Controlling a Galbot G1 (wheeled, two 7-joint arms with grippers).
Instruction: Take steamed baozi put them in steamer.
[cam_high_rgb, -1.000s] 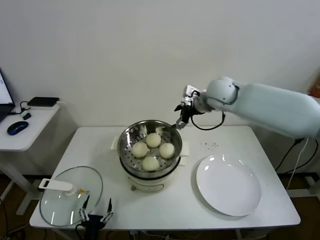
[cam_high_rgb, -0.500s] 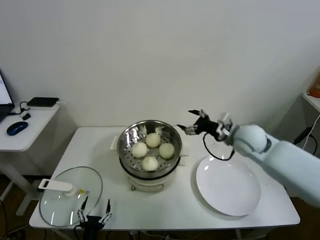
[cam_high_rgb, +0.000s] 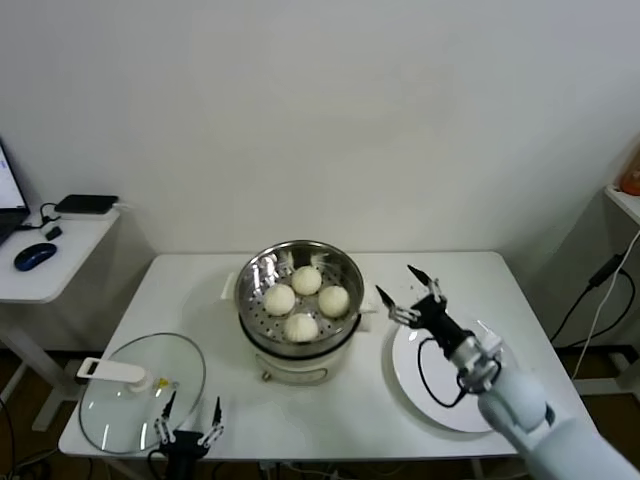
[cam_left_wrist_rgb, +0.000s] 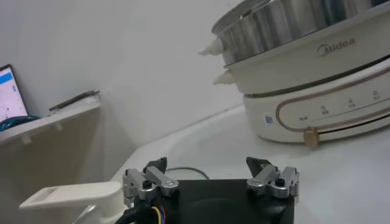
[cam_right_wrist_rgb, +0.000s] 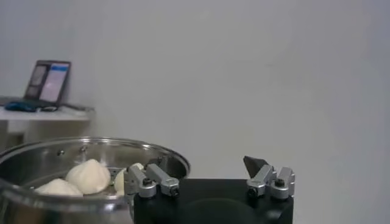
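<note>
The steamer (cam_high_rgb: 262, 272), a shiny steel basket in a cream pot base (cam_left_wrist_rgb: 317, 91), stands mid-table. Several cream-white baozi (cam_high_rgb: 306, 281) lie inside it; the right wrist view shows them over the rim (cam_right_wrist_rgb: 88, 175). My right gripper (cam_high_rgb: 398, 282) hovers just right of the steamer, above the white plate's left edge. It is open and empty, as the right wrist view (cam_right_wrist_rgb: 204, 165) shows. My left gripper (cam_high_rgb: 192, 408) sits open and empty at the table's front edge, between the lid and the steamer; in the left wrist view (cam_left_wrist_rgb: 210, 167) it faces the pot base.
A bare white plate (cam_high_rgb: 405, 365) lies right of the steamer, partly under my right arm. A glass lid (cam_high_rgb: 125, 405) with a white handle (cam_left_wrist_rgb: 67, 196) lies at the front left. A side desk (cam_high_rgb: 40, 280) with a mouse stands beyond the table's left edge.
My right arm has drawn back from the steamer's far right rim, swinging down and forward to hover over the plate's left edge, still open. The left gripper has not moved.
</note>
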